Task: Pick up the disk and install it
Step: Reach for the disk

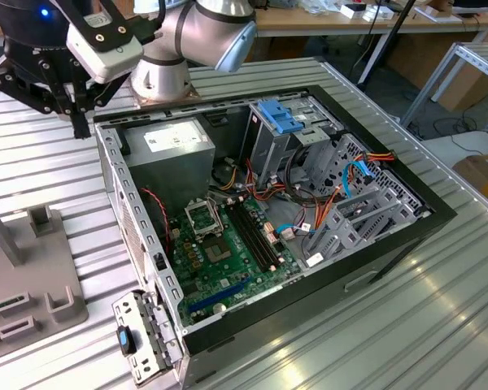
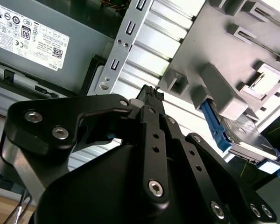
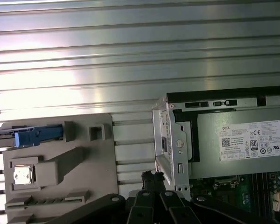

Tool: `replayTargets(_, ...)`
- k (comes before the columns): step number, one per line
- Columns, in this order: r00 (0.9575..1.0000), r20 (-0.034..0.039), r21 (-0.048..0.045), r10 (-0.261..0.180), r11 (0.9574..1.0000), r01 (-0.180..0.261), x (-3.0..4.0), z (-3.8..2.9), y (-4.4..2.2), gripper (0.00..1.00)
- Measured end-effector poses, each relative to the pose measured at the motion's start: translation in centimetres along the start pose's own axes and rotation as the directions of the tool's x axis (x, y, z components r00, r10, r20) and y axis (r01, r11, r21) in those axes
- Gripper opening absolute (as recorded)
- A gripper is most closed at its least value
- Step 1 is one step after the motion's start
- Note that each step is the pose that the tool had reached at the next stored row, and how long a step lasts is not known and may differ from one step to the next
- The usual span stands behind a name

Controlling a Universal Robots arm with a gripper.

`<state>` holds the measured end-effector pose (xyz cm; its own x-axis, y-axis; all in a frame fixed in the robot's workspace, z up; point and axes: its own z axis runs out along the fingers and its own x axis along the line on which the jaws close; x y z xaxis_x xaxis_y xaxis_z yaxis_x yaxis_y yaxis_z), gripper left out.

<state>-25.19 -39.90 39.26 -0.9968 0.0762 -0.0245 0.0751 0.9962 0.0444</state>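
Note:
The disk (image 2: 248, 138), a grey metal drive in a blue carrier rail, stands on edge in a slot of the grey fixture (image 2: 233, 51). In the first wrist view its blue rail (image 3: 37, 135) shows along the far edge of the fixture (image 3: 84, 163). My gripper (image 1: 80, 130) hangs above the slatted table, between the fixture (image 1: 32, 284) and the back corner of the open computer case (image 1: 114, 162). Its black fingertips (image 2: 150, 92) are pressed together with nothing between them. The same gripper (image 3: 152, 176) stands well apart from the disk.
The case holds a power supply (image 1: 167, 150), a green motherboard (image 1: 228, 244) and an upright grey drive bay with a blue latch (image 1: 281, 122). A loose metal bracket (image 1: 142, 341) leans at the case's front corner. Ribbed metal table (image 3: 130, 56) surrounds everything.

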Motion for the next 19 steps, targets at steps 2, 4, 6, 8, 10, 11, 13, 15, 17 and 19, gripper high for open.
replayTargets(2, 1.0, -0.0001, 0.0001, 0.0, 1.0, 0.0, 0.71, -0.02, -0.05, 0.11)
replayTargets(4, 1.0, 0.0, 0.0, 0.0, 1.0, 0.0, 2.09, -0.05, -0.16, 0.11)
replayTargets(6, 1.0, -0.0001, 0.0, 0.0, 1.0, 0.0, 3.19, -0.08, -0.24, 0.11)
replayTargets(8, 1.0, 0.0, 0.0001, 0.0, 1.0, 0.0, 3.86, -0.1, -0.29, 0.11)
replayTargets(10, 1.0, 0.0, 0.0001, 0.0, 1.0, 0.0, 4.11, -0.1, -0.31, 0.11)
replayTargets(11, 1.0, 0.0001, 0.0, 0.0, 1.0, 0.0, 4.47, -0.1, -0.34, 0.11)
replayTargets(13, 1.0, -0.0001, 0.0001, 0.0, 1.0, 0.0, 5.32, -0.13, -0.4, 0.11)
replayTargets(15, 1.0, 0.0, 0.0, 0.0, 1.0, 0.0, 5.79, -0.14, -0.44, 0.11)
replayTargets(17, 1.0, 0.0, 0.0, 0.0, 1.0, 0.0, 6.28, -0.15, -0.47, 0.11)
replayTargets(19, 1.0, -0.0001, 0.0001, 0.0, 1.0, 0.0, 6.67, -0.17, -0.51, 0.11)
